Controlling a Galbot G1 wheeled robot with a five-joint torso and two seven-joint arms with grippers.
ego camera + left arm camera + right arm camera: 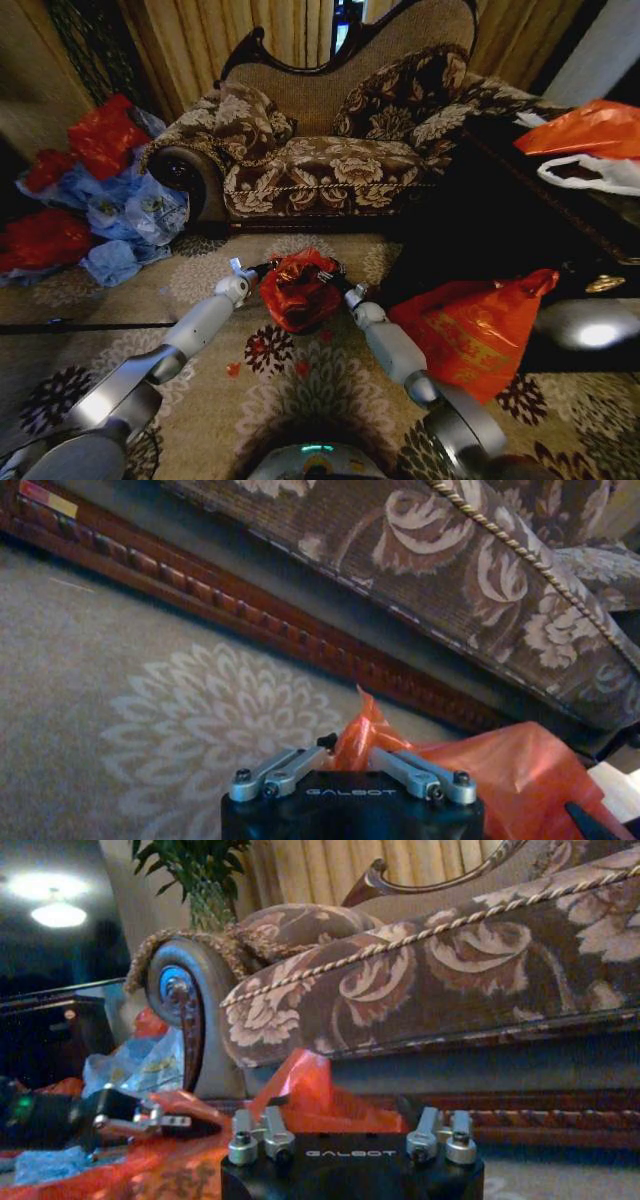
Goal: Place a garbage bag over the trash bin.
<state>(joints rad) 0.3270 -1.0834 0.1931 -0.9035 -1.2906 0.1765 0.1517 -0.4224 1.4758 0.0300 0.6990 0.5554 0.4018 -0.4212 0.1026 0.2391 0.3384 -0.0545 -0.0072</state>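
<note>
I hold the red bag (298, 290) on the carpet before the sofa (330, 150), left end effector (243, 270) pinching an edge and right end effector (335, 281) still closing on another. Judgement: spread evenly, pull down level.

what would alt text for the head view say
The left end effector pinches one edge, and the right, still open, closes on the opposite edge, of a crinkly red garbage bag held low over a floral carpet. A patterned sofa stands behind, with a large orange-red bag at the right.
</note>
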